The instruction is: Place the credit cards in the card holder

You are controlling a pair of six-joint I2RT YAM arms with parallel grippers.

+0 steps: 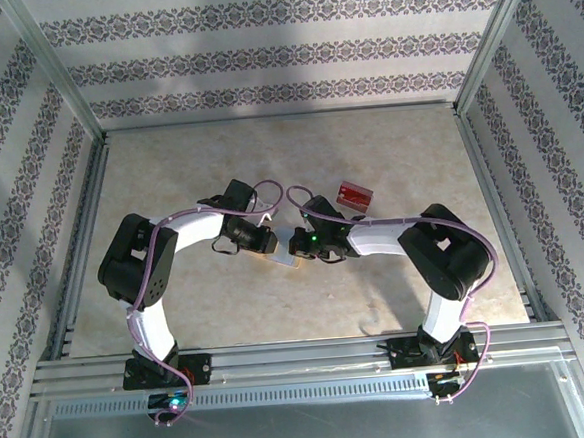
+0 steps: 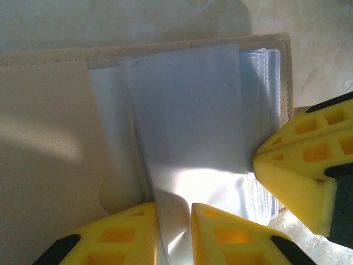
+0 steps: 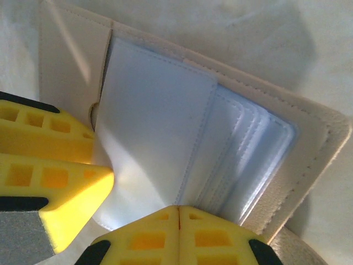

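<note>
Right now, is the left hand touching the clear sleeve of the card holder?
Touching. In the left wrist view the clear sleeve passes between the left hand's two yellow fingers and meets only the left one.

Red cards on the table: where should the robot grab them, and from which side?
Probably the two long edges of the red cards, pinched across the narrow way, coming straight down from above. They lie flat on the table, so nothing slides under from the side. The right gripper is nearest, but it is shut at the card holder.
</note>
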